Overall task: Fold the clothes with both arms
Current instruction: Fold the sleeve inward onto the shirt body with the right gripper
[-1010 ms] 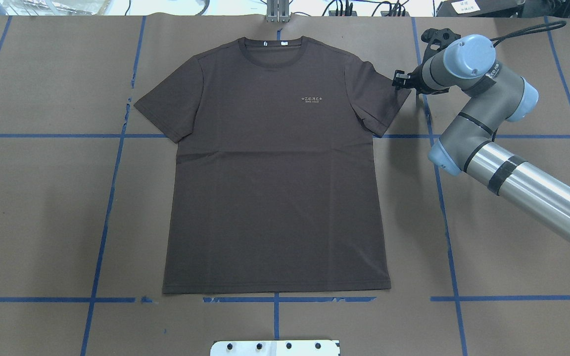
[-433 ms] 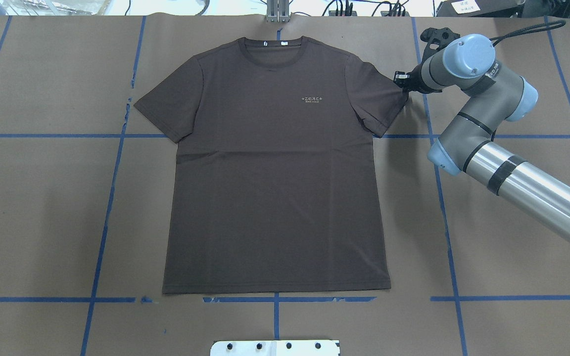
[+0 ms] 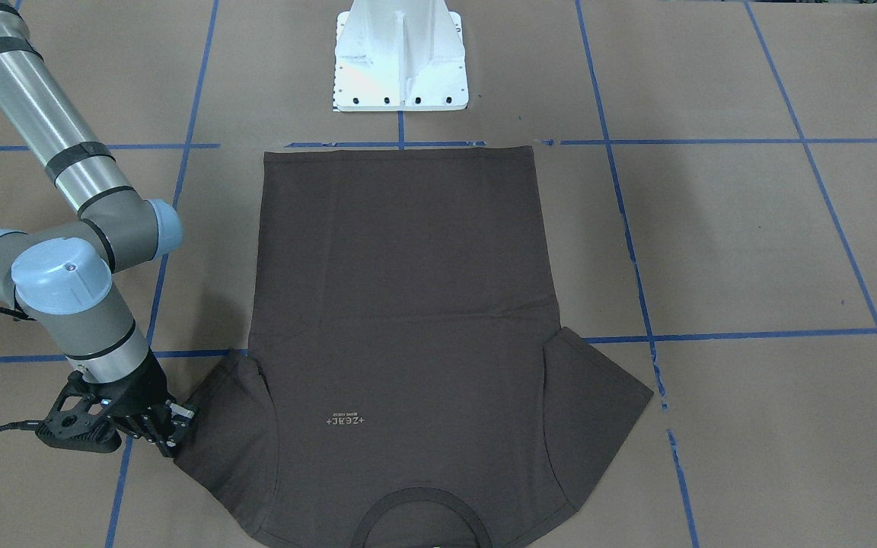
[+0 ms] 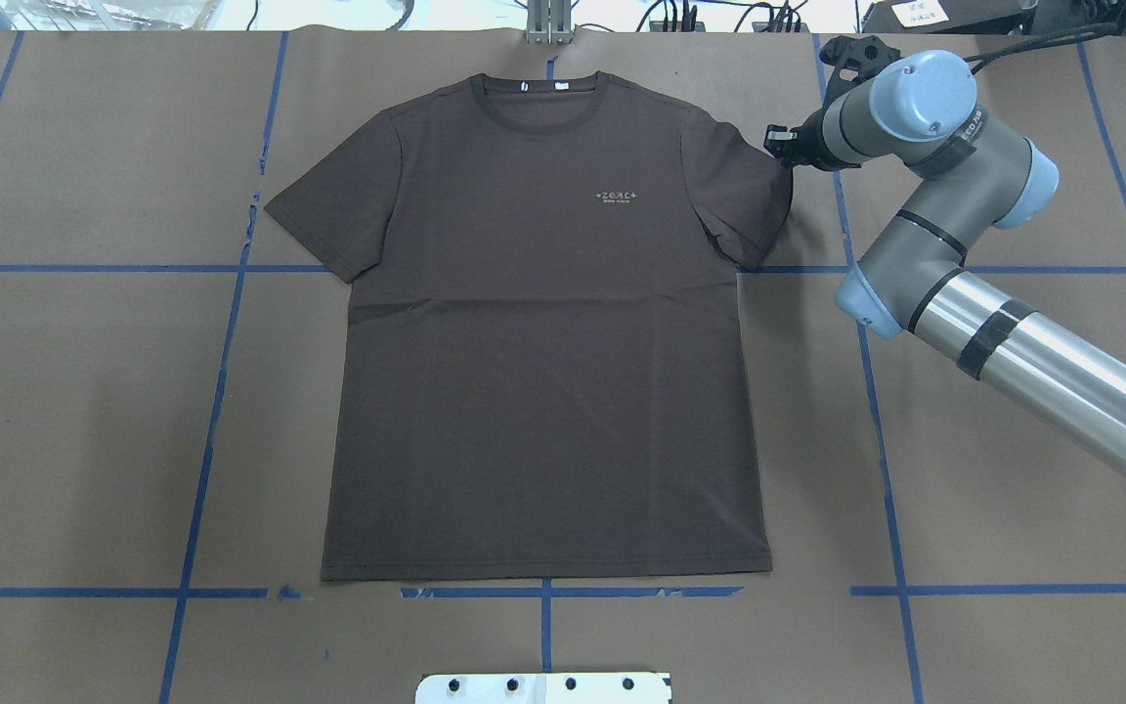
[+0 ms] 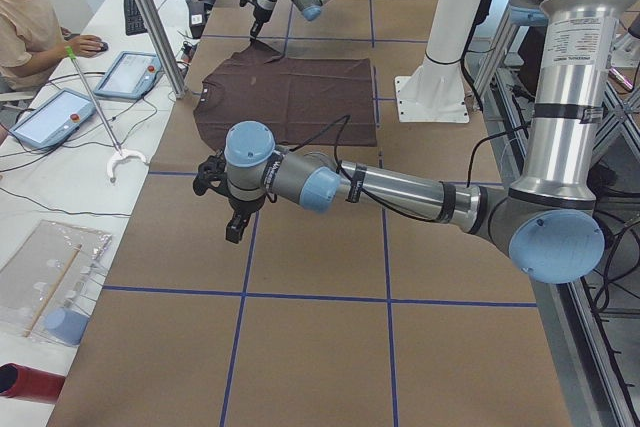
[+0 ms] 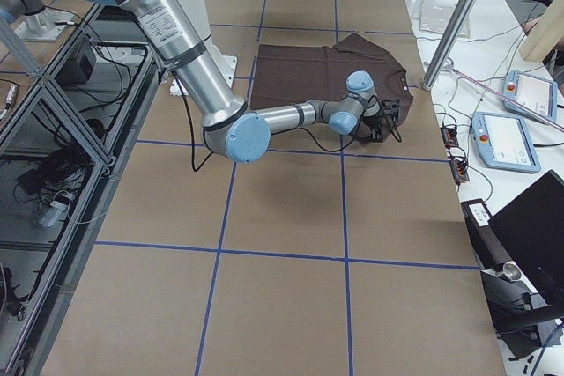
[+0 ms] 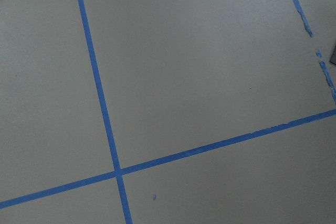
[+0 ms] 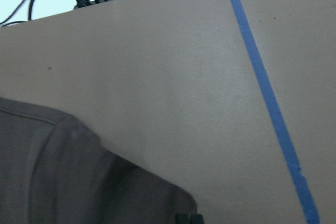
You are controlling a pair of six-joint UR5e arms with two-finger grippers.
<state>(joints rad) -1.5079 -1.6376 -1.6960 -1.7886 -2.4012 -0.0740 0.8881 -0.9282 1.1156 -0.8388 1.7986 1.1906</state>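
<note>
Since 1 second ago the right gripper (image 4: 954, 210) has closed on the near sleeve of the dark brown T-shirt (image 4: 543, 372), lifting it slightly. On the paper-covered table (image 4: 84, 411) the T-shirt lies flat, front up, unfolded. The sleeve's tip rises to the right gripper (image 4: 780, 149), which appears clamped on the hem, probably to begin fold 1. Well off the T-shirt's other sleeve hangs the left gripper (image 5: 232, 229); whether it is parted or closed I cannot tell.

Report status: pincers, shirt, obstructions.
Right pincer shut on T-shirt, at sleeve edge. Left pincer above table, state unclear. T-shirt flat, unfolded, nothing on it.
</note>
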